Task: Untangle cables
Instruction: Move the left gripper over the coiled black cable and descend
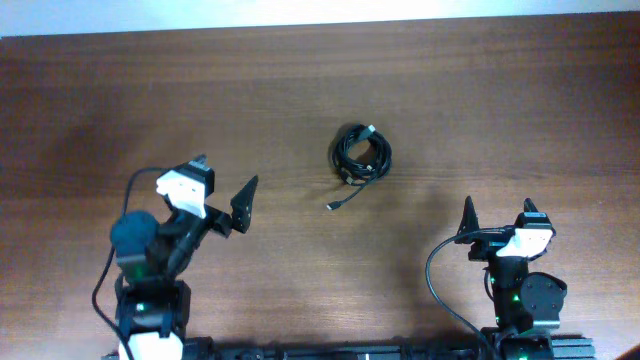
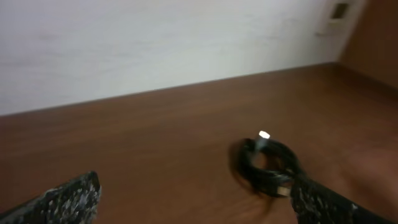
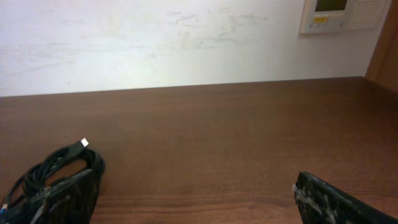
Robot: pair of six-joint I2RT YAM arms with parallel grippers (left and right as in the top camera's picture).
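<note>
Cables: thin, black, glossy cords wound into one roughly round coil lying on the brown wood-grain table, a little right of centre and ahead of both arms, nearer my right one. I count one bundle; I cannot separate the individual strands within it. Overhead, two plug ends are visible: one at the coil's far edge, and one on a short tail trailing off toward my left arm. That tail appears only in the overhead view. My left gripper and my right gripper both have their jaws spread wide, holding nothing, well apart from the coil. The wrist views show the finger pads as black with a speckled, gritty texture. Both wrist views show a white wall with a pale control panel.
</note>
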